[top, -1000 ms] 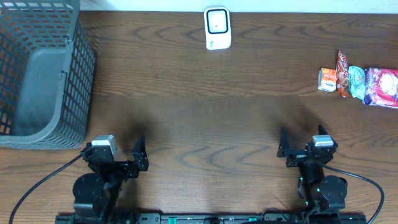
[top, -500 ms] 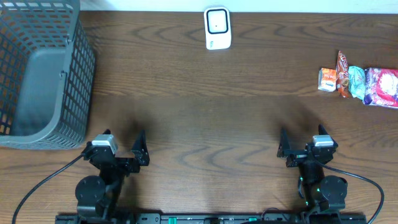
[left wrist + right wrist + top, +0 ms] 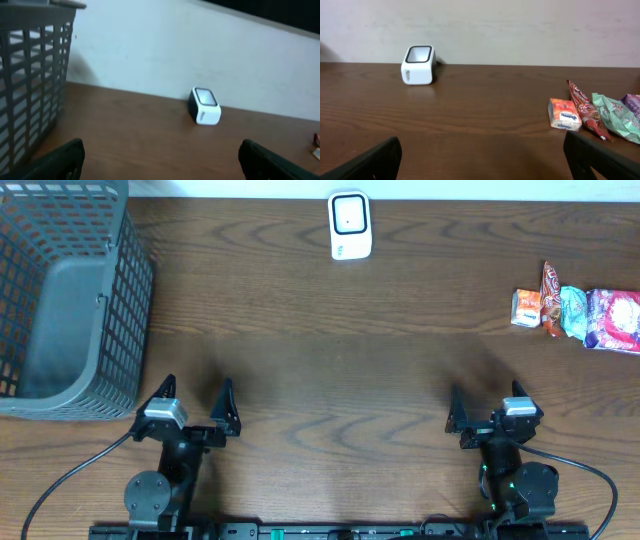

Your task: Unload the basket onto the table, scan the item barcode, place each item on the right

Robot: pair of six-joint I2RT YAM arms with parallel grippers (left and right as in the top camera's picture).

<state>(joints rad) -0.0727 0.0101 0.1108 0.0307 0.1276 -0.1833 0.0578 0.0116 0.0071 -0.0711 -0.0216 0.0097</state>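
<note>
Several snack packets lie at the table's right edge: a small orange-and-white tissue pack (image 3: pixel 527 308) (image 3: pixel 564 114), a red packet (image 3: pixel 551 300) (image 3: pixel 586 112), a green packet (image 3: pixel 574 312) (image 3: pixel 612 117) and a pink packet (image 3: pixel 614 320). A white barcode scanner (image 3: pixel 349 225) (image 3: pixel 204 106) (image 3: pixel 418 65) stands at the far middle edge. My left gripper (image 3: pixel 196 395) (image 3: pixel 161 150) is open and holds nothing, raised at the near left. My right gripper (image 3: pixel 485 395) (image 3: pixel 482 145) is open and holds nothing at the near right, well short of the packets.
A grey mesh basket (image 3: pixel 70 300) (image 3: pixel 30 75) stands at the far left, just beyond my left gripper. A pale wall runs behind the table's far edge. Bare wood lies between the grippers and the scanner.
My left gripper has swung a little to face straight ahead, so both its fingers now show from above. The right arm and the packets have not moved.
</note>
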